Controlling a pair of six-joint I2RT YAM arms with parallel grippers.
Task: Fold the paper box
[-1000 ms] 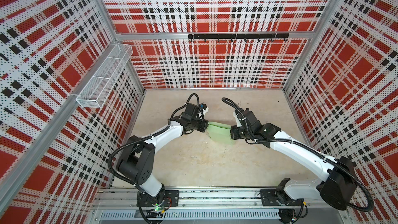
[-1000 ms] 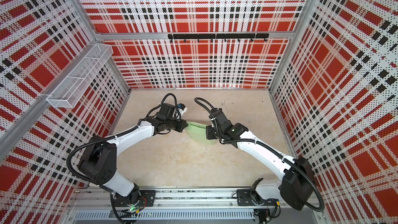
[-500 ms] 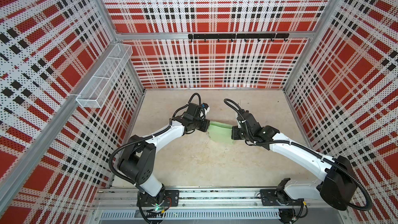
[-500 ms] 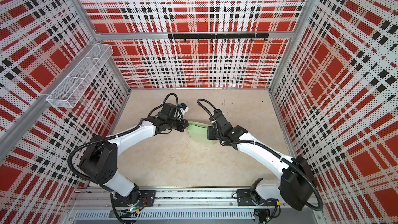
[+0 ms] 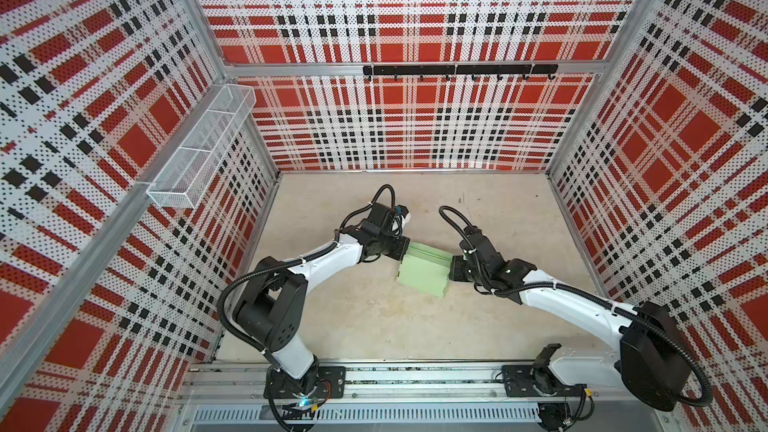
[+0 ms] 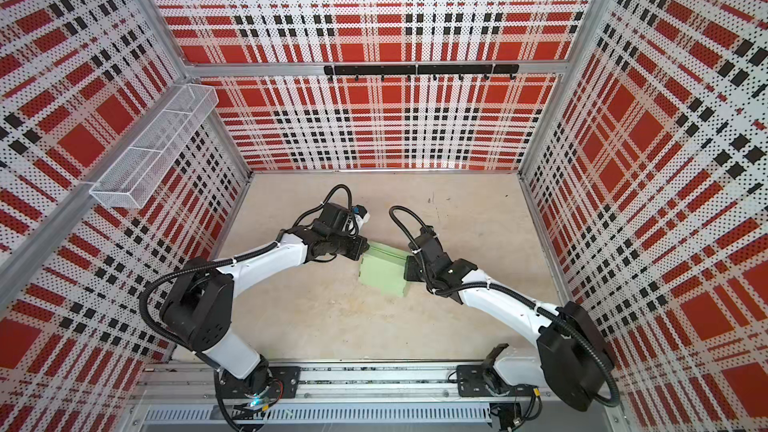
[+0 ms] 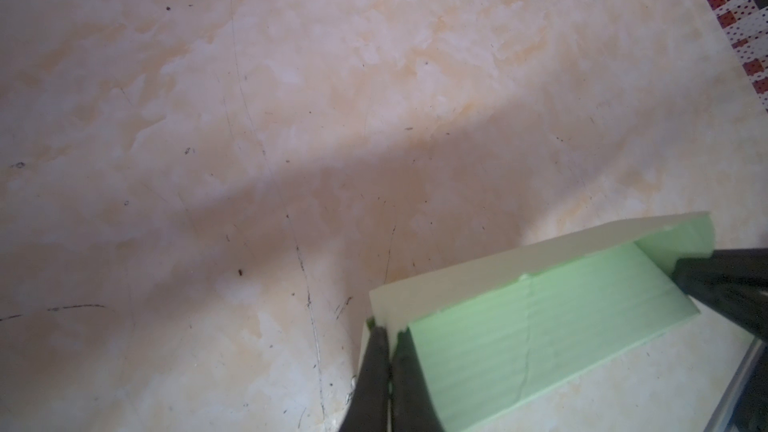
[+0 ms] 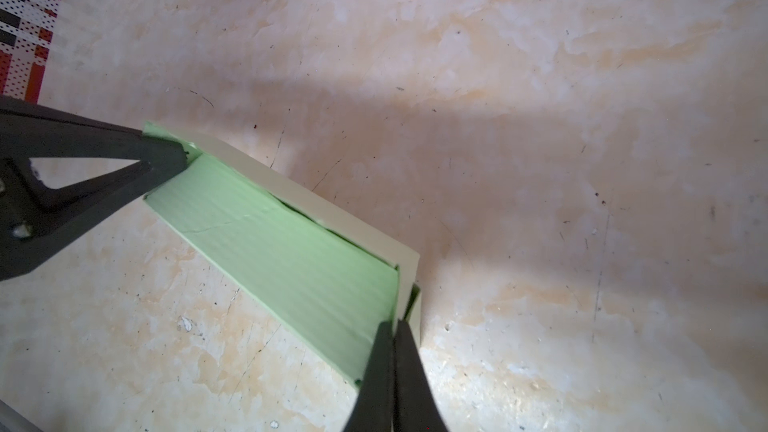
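Box near the middle of the tabletop, pale green, askew between the two arms in both top views. Left gripper at its far left corner, right gripper at its right end. Fingertips of both hidden there under the black gripper bodies, so the grip cannot be read from above.

Clear only from the wrists. In the left wrist view, left gripper with fingers pressed together on a corner of the box, a sliver of green between them. Bases of the fingers cut off by the frame edge. Right gripper at the opposite end of the same upright wall, mostly out of frame and blurred.

In the right wrist view, right gripper with fingers closed narrow on the end of the box. Left gripper nipping the other corner.

Shown by the wrist views and not from above: a paler upright wall along one long edge, a faint crease across the green panel, a thin dark gap where wall meets panel. Shown only from above: the whole outline, and the near edge with some thickness.

Hard to tell whether the box lies flat on the tabletop or hangs slightly raised, with the underside hidden in every view. Both wrist views soft with blur and crossed by broad shadow.
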